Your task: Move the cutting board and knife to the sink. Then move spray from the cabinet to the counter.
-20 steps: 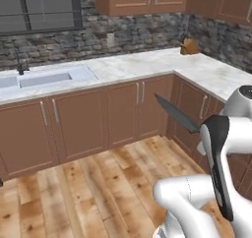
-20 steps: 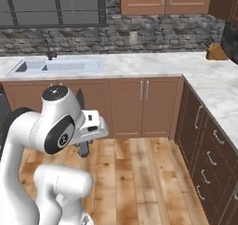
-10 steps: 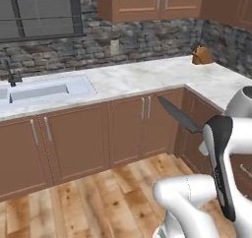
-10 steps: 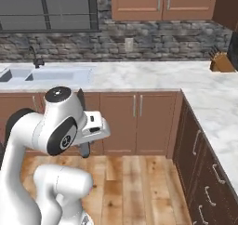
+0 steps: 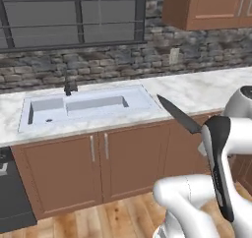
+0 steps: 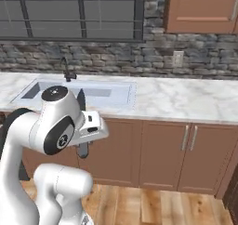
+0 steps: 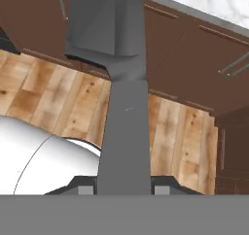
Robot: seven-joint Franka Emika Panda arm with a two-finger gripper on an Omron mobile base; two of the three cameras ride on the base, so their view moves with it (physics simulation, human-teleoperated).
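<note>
Now the whole scene has slid across both base views compared with a moment ago: the sink (image 5: pixel 86 109), earlier at the far left edge, sits nearly centred ahead, and the far corner of the counter (image 5: pixel 197 89) has gone out of frame. That reads as the base driving, not as things moving.

Knife (image 5: pixel 178 115): carried in the air. In the left base view its dark pointed blade juts up and left from behind the arm, tip over the counter edge just right of the sink. In the hand view the handle runs straight up from between the two small finger tips, broadening into the blade above the wood floor.

Gripper (image 7: pixel 124 189): jaws drawn in on the knife handle, one tip showing on each side of it. Grip looks steady; the blade sits at the same angle to the arm as before.

Cutting board: cannot place it from these views; the basin interior is partly hidden. Faucet (image 5: pixel 68 84) stands at the back rim of the sink.

Judgement: transport leg of the knife step, nearly at the drop point. Next comes reaching the blade over the basin and releasing. The wall cabinet (image 6: pixel 202 8) with the spray is for later.
</note>
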